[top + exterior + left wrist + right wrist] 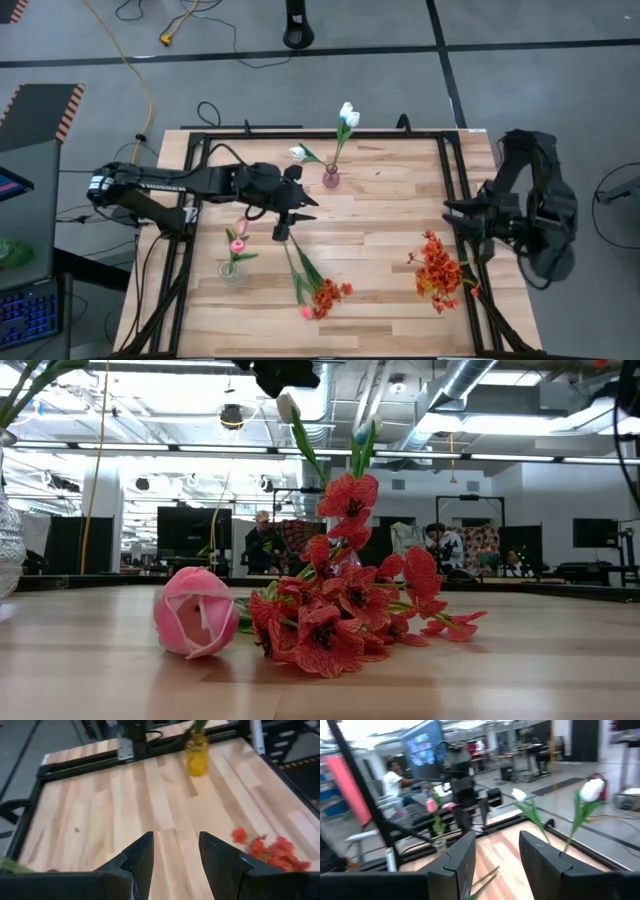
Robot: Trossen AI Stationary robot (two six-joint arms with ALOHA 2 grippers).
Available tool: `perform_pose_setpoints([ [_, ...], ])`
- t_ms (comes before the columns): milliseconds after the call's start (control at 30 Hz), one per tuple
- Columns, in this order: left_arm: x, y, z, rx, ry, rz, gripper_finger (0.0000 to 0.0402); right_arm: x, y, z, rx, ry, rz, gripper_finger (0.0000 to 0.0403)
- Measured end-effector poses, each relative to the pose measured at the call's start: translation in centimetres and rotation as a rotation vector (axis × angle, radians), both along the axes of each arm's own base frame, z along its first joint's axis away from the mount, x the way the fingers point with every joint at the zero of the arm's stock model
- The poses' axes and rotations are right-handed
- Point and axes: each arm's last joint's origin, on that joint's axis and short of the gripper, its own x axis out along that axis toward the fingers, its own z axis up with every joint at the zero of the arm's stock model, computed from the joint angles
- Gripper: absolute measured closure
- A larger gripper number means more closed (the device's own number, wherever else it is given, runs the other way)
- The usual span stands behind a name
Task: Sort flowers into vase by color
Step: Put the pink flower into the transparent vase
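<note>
A red-orange bunch (328,293) and a pink tulip (305,312) lie flat on the table, their stems running toward the far edge; the low view shows the bunch (335,615) and tulip (195,612) close up. Two pink tulips (238,240) stand in a clear vase (232,272). White tulips (348,115) stand in a pink vase (331,179). More red-orange blooms (438,272) fill a yellow vase (196,757). My left gripper (283,232) (176,837) hangs part open above the lying stems' far ends. My right gripper (452,213) (497,837) is moving, part open, at the table's right edge.
A black frame (455,180) borders the wooden table (380,230). Bare wood lies between the pink vase and the red-orange blooms on the right. People (262,540) and equipment show in the room beyond the table.
</note>
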Motion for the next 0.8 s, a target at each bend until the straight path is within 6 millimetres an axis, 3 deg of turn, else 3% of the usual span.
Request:
perform_pose_setpoints([
  [200,-0.2,-0.7,-0.1,-0.009,0.098,-0.066,0.0256,2.3,0.1,-0.2,0.018,0.075,-0.074,0.0226],
  [533,-0.6,-1.2,-0.6,-0.019,0.167,-0.136,0.0258,5.5,-1.0,1.6,0.015,0.147,-0.041,0.0226],
  [800,-1.0,-1.3,-1.5,-0.016,0.265,-0.138,0.0282,7.9,-3.3,2.3,-0.021,0.166,-0.068,0.0226],
])
